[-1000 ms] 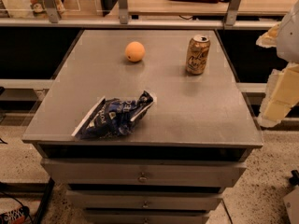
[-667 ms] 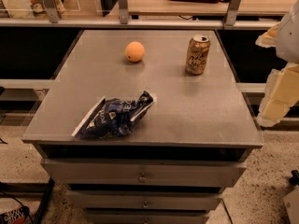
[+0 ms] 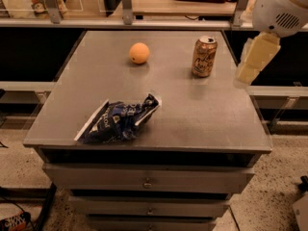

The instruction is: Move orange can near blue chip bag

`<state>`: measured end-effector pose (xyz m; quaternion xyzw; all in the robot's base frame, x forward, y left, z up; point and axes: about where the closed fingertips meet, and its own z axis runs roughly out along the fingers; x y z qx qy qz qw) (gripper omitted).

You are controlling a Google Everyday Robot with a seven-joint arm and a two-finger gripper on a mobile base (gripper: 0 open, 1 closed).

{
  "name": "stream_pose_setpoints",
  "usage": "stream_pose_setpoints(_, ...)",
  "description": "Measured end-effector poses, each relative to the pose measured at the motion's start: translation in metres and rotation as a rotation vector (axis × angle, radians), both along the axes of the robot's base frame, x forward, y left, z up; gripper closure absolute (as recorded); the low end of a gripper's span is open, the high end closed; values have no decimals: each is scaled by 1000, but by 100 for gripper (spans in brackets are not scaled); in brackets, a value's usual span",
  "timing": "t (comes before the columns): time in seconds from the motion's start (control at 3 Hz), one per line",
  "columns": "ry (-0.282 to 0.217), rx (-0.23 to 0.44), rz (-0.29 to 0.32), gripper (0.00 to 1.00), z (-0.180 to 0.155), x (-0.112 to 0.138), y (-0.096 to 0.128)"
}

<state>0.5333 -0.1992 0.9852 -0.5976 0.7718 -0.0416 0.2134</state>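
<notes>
End effector [image 3: 246, 75] (state unclear) near cyl. metal orange can [image 3: 204, 57]; blue chip bag [image 3: 120, 120] crumpled.

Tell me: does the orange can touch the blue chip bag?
No; the orange can stands back right, apart from the blue chip bag, the gripper hovering to its right.

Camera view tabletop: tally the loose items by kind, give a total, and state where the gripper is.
Drink can: 1, the orange can
Snack bag: 1, the blue chip bag
Fruit: 1, the orange
Total: 3
The gripper hangs beyond the table edge nearest the can, holding nothing.
</notes>
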Motion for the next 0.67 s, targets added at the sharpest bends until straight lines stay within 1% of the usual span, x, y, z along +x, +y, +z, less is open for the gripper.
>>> stream_pose_setpoints(0.33, -89, 91, -32, 0, 14, 71, 5)
stream_pose_setpoints(0.67, -86, 90, -31, 0, 13, 71, 5)
